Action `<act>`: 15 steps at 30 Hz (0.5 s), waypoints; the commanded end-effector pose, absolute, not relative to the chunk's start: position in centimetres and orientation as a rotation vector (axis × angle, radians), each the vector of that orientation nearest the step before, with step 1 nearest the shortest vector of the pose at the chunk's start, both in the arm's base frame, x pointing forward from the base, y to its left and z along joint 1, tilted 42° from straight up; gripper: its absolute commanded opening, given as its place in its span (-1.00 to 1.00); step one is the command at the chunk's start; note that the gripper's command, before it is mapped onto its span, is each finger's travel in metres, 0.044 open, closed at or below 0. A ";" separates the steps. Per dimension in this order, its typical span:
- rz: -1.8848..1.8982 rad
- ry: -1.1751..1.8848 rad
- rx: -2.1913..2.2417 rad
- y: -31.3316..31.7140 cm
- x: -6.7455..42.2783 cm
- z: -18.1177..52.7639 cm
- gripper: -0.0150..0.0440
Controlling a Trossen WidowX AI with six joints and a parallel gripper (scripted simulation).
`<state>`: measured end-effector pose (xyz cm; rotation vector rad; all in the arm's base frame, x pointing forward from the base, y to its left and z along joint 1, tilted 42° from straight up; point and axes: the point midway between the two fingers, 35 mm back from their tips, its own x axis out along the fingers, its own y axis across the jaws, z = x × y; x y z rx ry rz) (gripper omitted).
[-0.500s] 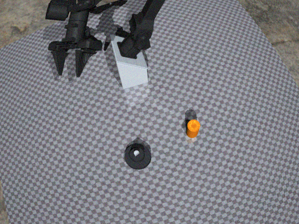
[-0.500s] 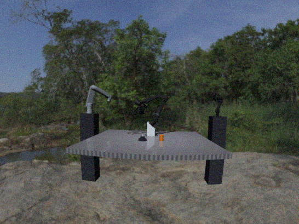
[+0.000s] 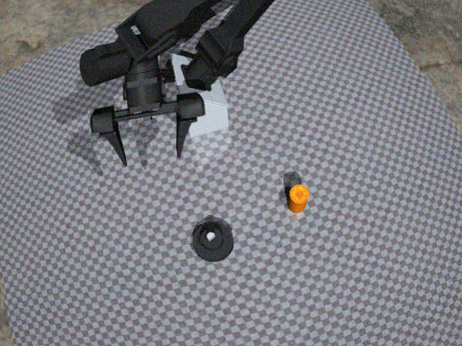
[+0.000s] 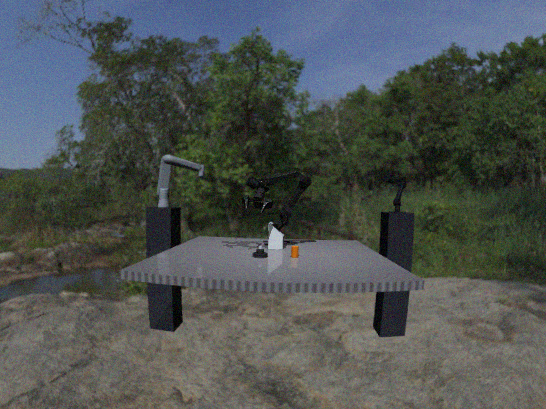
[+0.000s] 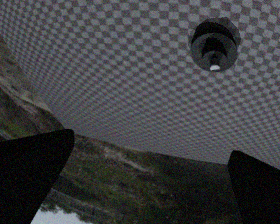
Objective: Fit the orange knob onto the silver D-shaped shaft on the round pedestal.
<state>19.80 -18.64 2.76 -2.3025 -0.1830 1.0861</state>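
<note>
One orange knob, one pedestal

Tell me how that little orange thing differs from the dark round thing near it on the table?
The orange knob is a bright, slim cylinder standing upright; the round pedestal is dark, wider and squat. The pedestal has a silver shaft at its middle; the knob's top shows no such part. Both stand apart on the checkered table, and neither is touched by the open pincer.
</note>
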 end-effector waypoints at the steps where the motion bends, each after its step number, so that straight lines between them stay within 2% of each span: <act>1: 1.197 -0.430 -2.442 -16.1 22.4 3.5 1.00; 7: 1.304 -0.950 -2.625 -10.6 26.6 5.5 1.00; 15: 1.251 -1.870 -2.717 -0.6 29.7 8.7 1.00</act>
